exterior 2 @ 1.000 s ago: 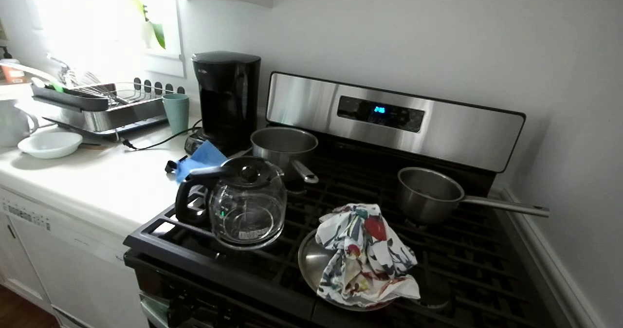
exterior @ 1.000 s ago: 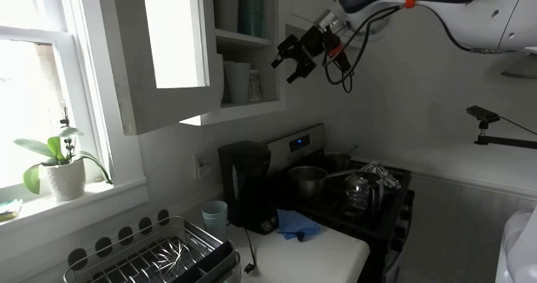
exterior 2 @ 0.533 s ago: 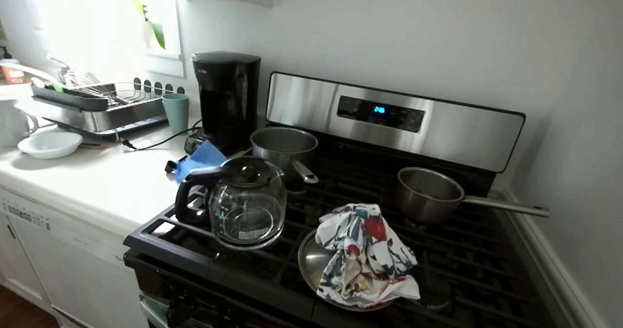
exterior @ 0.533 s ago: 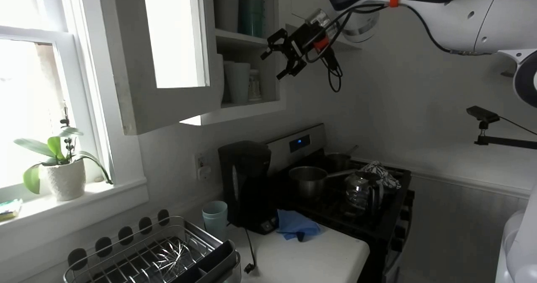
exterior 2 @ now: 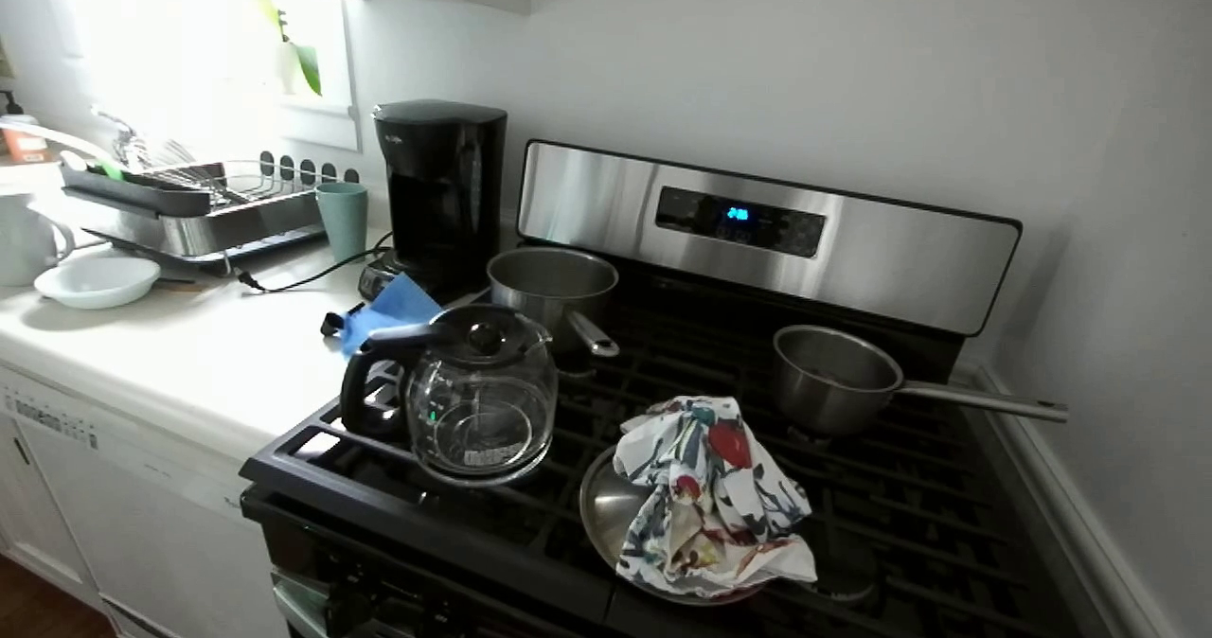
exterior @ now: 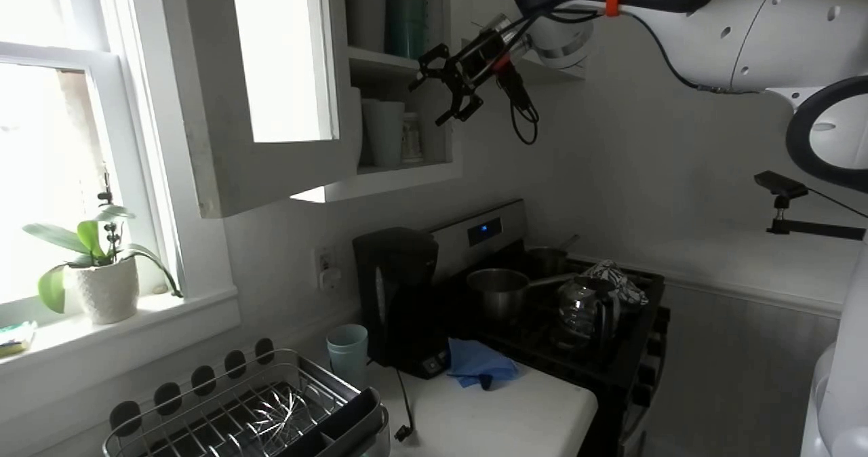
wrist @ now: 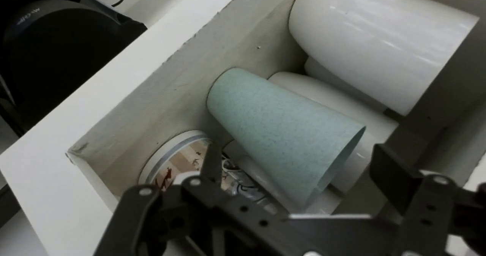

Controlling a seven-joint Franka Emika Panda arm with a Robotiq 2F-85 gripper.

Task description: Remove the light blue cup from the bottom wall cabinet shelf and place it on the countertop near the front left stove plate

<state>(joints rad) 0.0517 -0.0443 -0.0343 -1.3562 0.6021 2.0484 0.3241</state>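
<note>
The light blue cup (wrist: 281, 127) stands upright on the bottom wall cabinet shelf (wrist: 178, 96); the wrist view shows it tilted. It also shows in an exterior view (exterior: 386, 135), inside the lower opening. My gripper (exterior: 427, 103) is open and empty in front of that opening, to the right of the cup and level with its upper part. In the wrist view the gripper (wrist: 302, 166) has its fingers spread either side of the cup's rim end, apart from the cup. The countertop (exterior: 502, 416) lies below, beside the black stove, and shows in both exterior views (exterior 2: 208, 363).
White cups (wrist: 379, 39) and a patterned mug (wrist: 182, 157) flank the cup. The cabinet door (exterior: 285, 172) stands open at left; an upper shelf (exterior: 393, 62) is above. A coffee maker (exterior 2: 440, 193), another blue cup (exterior 2: 343, 221), blue cloth (exterior 2: 393, 311) and glass carafe (exterior 2: 483, 401) are below.
In an exterior view, the arm and gripper have moved left and slightly up, toward the cabinet opening. The fingers stay open. The cups and stove items have not moved.
</note>
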